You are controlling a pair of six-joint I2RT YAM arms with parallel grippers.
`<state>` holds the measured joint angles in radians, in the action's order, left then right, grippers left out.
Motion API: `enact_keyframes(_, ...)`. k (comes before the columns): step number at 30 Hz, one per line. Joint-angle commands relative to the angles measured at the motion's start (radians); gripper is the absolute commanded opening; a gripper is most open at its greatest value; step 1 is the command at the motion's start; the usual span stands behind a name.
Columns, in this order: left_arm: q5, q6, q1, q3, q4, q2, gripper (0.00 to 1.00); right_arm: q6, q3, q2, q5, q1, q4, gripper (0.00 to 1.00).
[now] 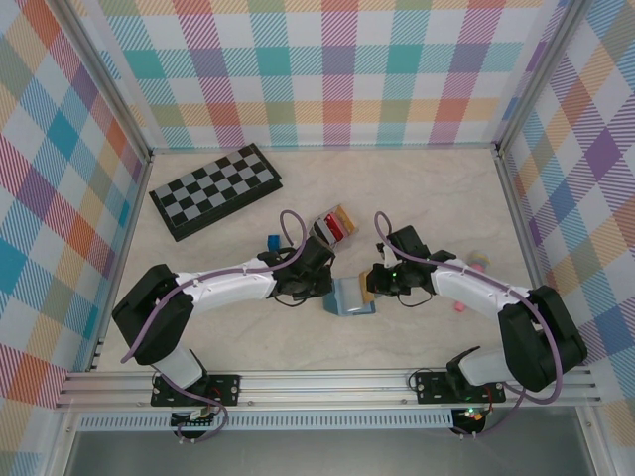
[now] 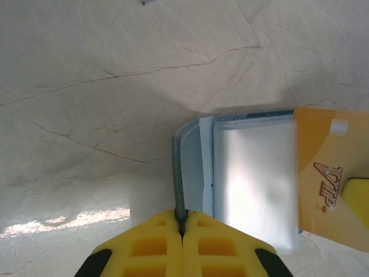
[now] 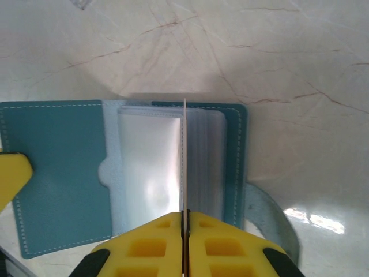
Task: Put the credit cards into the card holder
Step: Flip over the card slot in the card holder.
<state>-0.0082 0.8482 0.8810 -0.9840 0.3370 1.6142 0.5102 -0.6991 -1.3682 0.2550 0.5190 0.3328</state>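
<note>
both arms meet at the centre of the top view, over a blue wallet [image 1: 352, 297] lying open on the marble table [image 1: 427, 188]. the left gripper [image 2: 181, 222] is clenched on the wallet's cover flap. that flap runs edge-on up from between its yellow fingers [image 2: 150, 242] in the left wrist view. the right gripper [image 3: 184, 216] is pinched tight on an orange card [image 2: 323, 173] printed "vip". in the right wrist view the card stands as a thin upright line over the wallet's clear sleeves [image 3: 147, 161]. whether its edge sits inside a sleeve i cannot tell.

in the left wrist view the orange card overlaps the right side of the sleeves. a clear box [image 1: 337, 226] sits just above the wallet in the top view, apart from both grippers. red and tan cards stand in it.

a chessboard [image 1: 216, 190] lies at upper left. a small blue cube [image 1: 273, 241] rests between it and the clear box. small pink bits [image 1: 476, 260] lie beside the right arm.
</note>
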Motion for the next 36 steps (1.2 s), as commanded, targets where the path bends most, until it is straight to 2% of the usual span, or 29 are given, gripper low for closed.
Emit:
enact_keyframes(1, 0.004, 0.005, -0.008, 0.021, 0.004, -0.005, 0.00, 0.025, -0.002, -0.006, 0.080, 0.006, -0.048, 0.08)
enact_keyframes(9, 0.003, 0.013, -0.008, 0.026, -0.007, -0.001, 0.00, 0.053, -0.030, 0.009, 0.126, 0.013, -0.065, 0.09)
enact_keyframes(16, -0.008, 0.024, -0.008, 0.037, -0.030, 0.005, 0.00, 0.116, -0.023, -0.037, 0.208, 0.048, -0.168, 0.09)
enact_keyframes(26, -0.024, 0.055, -0.014, 0.090, -0.050, 0.004, 0.00, 0.200, 0.016, -0.163, 0.177, 0.079, -0.278, 0.08)
enact_keyframes(30, -0.045, 0.053, -0.015, 0.101, -0.034, -0.004, 0.11, 0.200, 0.022, -0.194, 0.145, 0.079, -0.256, 0.08)
enact_keyframes(34, -0.070, 0.069, -0.014, 0.133, -0.037, -0.045, 0.35, 0.198, 0.030, -0.208, 0.126, 0.079, -0.245, 0.08)
enact_keyframes(36, -0.073, 0.073, -0.014, 0.146, -0.051, -0.061, 0.43, 0.198, 0.030, -0.212, 0.128, 0.079, -0.246, 0.08)
